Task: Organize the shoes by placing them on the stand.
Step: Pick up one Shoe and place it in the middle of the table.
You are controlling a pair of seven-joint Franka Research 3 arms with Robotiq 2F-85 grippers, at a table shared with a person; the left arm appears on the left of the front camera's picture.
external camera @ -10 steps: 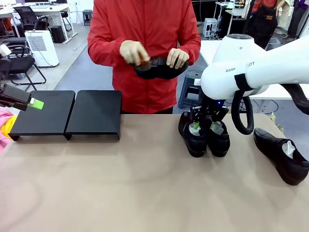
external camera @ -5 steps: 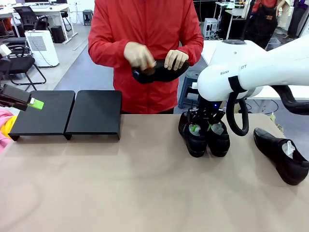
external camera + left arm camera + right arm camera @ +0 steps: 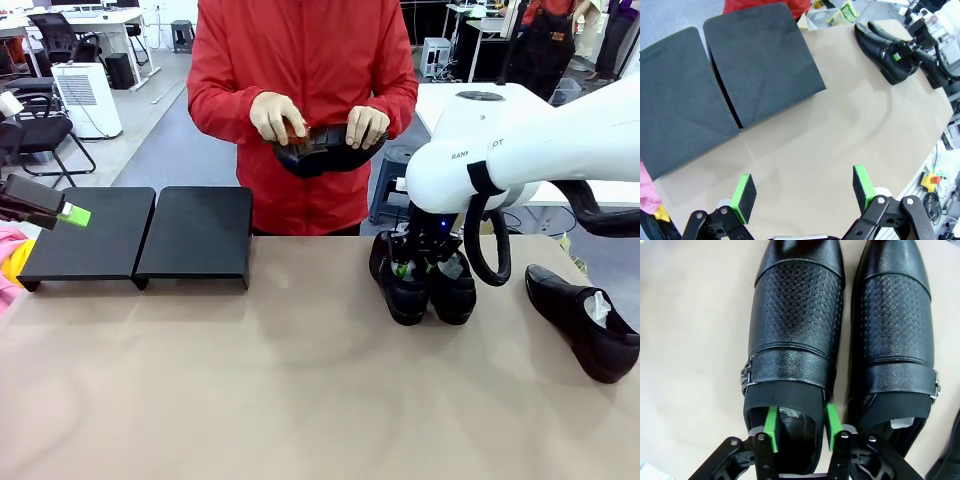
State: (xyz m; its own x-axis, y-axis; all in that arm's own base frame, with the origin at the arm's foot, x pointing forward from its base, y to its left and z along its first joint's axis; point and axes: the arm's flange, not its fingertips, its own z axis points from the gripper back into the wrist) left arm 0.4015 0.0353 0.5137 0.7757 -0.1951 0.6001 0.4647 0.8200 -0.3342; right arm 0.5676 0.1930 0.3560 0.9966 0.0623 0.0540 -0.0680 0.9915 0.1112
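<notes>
At table [image 3: 300,390] right-centre, two dress shoes [image 3: 428,288] stand side by side. R claw [image 3: 801,416] is half-closed w/ one finger inside one shoe's opening, the other outside it; can't tell if pinching. Third shoe [image 3: 585,318] lies far right. Person [image 3: 300,60] holds fourth shoe [image 3: 325,153]. Stand [image 3: 140,235] sits far left, L claw [image 3: 802,187] spread wide near it.

Glossy black leather, embossed with a fine grid and fitted with metal buckles, is seen on the shoes [image 3: 795,315]; the stand [image 3: 760,60] is matt black.
</notes>
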